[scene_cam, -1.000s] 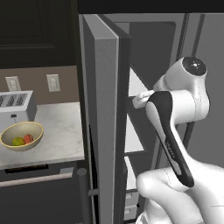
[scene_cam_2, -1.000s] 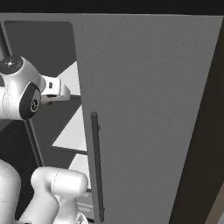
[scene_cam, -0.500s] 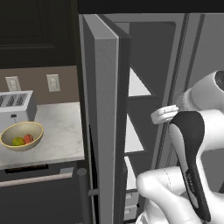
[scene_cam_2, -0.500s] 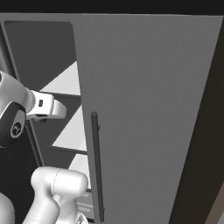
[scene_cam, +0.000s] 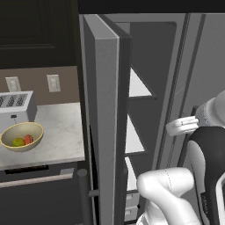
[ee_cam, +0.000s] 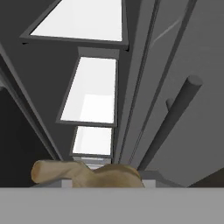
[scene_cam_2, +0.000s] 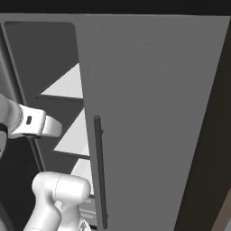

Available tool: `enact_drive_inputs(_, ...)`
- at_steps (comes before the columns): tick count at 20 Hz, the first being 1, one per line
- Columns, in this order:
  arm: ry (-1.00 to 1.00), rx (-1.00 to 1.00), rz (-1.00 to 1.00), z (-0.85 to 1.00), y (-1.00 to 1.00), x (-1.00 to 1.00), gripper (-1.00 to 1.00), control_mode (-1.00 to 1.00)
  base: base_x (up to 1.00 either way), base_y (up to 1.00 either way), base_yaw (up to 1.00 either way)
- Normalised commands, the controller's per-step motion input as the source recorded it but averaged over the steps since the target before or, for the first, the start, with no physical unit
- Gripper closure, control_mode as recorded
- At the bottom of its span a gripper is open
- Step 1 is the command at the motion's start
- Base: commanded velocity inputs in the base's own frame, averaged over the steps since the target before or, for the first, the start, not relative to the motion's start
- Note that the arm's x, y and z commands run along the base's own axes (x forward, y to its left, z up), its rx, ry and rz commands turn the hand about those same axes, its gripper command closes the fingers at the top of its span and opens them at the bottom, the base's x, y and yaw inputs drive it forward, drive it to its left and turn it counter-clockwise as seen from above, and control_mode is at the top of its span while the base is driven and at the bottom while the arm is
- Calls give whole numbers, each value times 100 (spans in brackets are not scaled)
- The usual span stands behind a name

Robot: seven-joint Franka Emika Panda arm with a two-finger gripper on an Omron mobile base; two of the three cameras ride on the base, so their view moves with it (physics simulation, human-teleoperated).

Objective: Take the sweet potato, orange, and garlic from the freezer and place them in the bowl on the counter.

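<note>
A tan lumpy garlic (ee_cam: pixel 89 174) sits at the bottom of the hand view, right at my fingertips, and my gripper (scene_cam: pixel 170 128) is shut on it. The gripper hangs just outside the open freezer (scene_cam: pixel 139 90), in front of its white shelves, and it also appears at the left of the right base view (scene_cam_2: pixel 57 128). On the counter (scene_cam: pixel 59 127) to the left stands the pale yellow bowl (scene_cam: pixel 23 128). Inside the bowl lie the yellow-olive orange (scene_cam: pixel 18 142) and the reddish sweet potato (scene_cam: pixel 28 139).
The freezer's long grey door (scene_cam: pixel 103 132) stands open between my arm and the counter. A silver toaster (scene_cam: pixel 15 107) sits behind the bowl. The fridge's shut right door with its dark bar handle (scene_cam_2: pixel 100 171) is close on my right. Grey drawers (scene_cam: pixel 132 206) lie low in the freezer.
My hand has drawn back out of the freezer, moving right and lower in the left base view, with the garlic still held. The bowl and its contents have not moved.
</note>
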Motion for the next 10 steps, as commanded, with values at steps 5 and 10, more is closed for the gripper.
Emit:
enact_drive_inputs(5, 3, 0, -3, 17, -3, -4, 100, -100, 0, 0, 0)
enact_drive_inputs(10, 1, 0, 0, 11, 0, -2, 100, -100, 0, 0, 0)
